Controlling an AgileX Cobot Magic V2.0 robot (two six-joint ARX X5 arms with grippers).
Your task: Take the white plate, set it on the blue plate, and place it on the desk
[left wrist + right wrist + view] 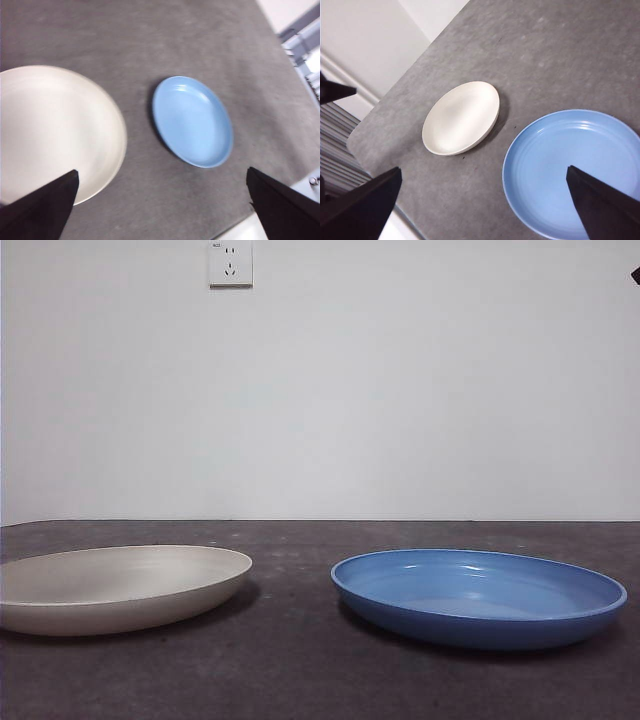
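Note:
The white plate (120, 585) rests flat on the desk (300, 670) at the left, and the blue plate (480, 595) rests on it at the right, a gap between them. Neither plate is touched. My left gripper (161, 171) hangs open high over the desk (150, 40), with the white plate (50, 130) under one jaw and the blue plate (192, 120) further off. My right gripper (483, 169) is open too, high above, with the blue plate (570, 165) near one jaw and the white plate (462, 117) beyond. Only a black arm tip (635, 275) shows in the front view.
A white wall with a socket (230, 262) stands behind the desk. The desk's rounded corner (357, 142) lies beyond the white plate. Grey metal framing (305, 45) stands off the desk's side. A dark tip (335, 91) shows at the right wrist view's edge.

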